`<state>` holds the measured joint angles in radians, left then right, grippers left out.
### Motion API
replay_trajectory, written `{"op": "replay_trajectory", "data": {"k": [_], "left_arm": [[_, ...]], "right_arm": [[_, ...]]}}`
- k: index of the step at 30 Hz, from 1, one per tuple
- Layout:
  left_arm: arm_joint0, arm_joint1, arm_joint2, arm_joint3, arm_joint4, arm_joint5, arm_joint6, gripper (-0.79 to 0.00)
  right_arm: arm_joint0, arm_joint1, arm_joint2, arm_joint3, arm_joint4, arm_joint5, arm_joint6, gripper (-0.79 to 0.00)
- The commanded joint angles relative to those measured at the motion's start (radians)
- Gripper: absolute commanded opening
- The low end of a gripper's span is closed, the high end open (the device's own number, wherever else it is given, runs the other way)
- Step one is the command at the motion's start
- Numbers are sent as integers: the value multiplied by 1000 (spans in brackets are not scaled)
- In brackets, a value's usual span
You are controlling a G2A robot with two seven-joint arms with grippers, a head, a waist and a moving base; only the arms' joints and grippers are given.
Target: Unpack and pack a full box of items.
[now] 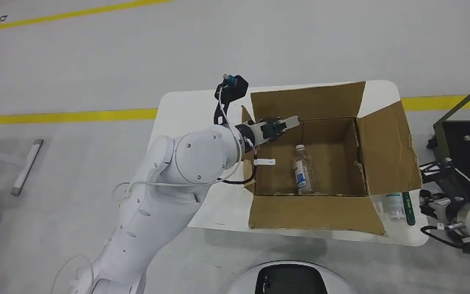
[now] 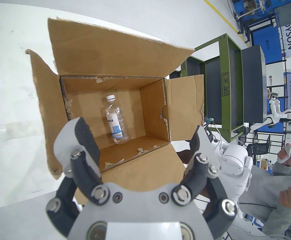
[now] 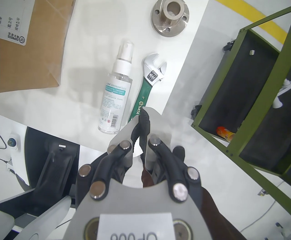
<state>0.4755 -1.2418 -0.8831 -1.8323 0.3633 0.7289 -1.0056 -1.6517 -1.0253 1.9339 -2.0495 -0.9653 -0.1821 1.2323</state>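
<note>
Nearly emptied: one bottle on the box floor, left arm above it

Closest in, the left gripper [image 2: 138, 127] hangs with its fingers spread wide and nothing between them. It sits above the box [image 2: 150, 109], at the wall on the robot's left side. Below it, toward the box's middle, the water bottle [image 2: 114, 120] lies flat on the box floor, the only thing visible inside. Its long axis runs from the box's near wall to its far wall, with the cap toward the far wall and the base close to the near wall. The open fingers stand on either side of that axis. I judge that a descent and a short reach inward would bring them across the bottle's body with little wrist turning. This arm is clearly the nearer one.

Outside the box, past its right flap, a spray bottle [image 3: 114, 97] and a wrench [image 3: 145, 93] lie just beside each other on the table [image 3: 79, 75]. A metal flange [image 3: 169, 17] sits beyond the wrench's head. The right gripper [image 3: 143, 113] hovers just to the right of the wrench's handle, fingers pressed together on nothing.

From above, the floor strip right under the box's near wall is hidden. I cannot tell whether the bottle's base touches that wall, or whether the clear bottle holds liquid. The end of the wrench's handle is in view beside the right gripper.
</note>
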Motion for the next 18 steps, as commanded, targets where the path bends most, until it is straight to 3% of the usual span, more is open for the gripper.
{"op": "replay_trajectory", "data": {"k": [1,3,6,8,11,18], "left_arm": [[0,0,0,0,0,0,0,0],[0,0,0,0,0,0,0,0],[0,0,0,0,0,0,0,0],[0,0,0,0,0,0,0,0],[0,0,0,0,0,0,0,0],[0,0,0,0,0,0,0,0]], "right_arm": [[2,0,-12,-8,-5,16,3,-603],[5,0,-27,-18,-13,36,5,-588],[11,0,-54,-17,-32,63,5,-465],[14,0,-68,-15,-46,79,6,-456],[20,0,-88,-16,-62,100,5,-366],[58,0,-130,0,-98,151,3,-409]]}}
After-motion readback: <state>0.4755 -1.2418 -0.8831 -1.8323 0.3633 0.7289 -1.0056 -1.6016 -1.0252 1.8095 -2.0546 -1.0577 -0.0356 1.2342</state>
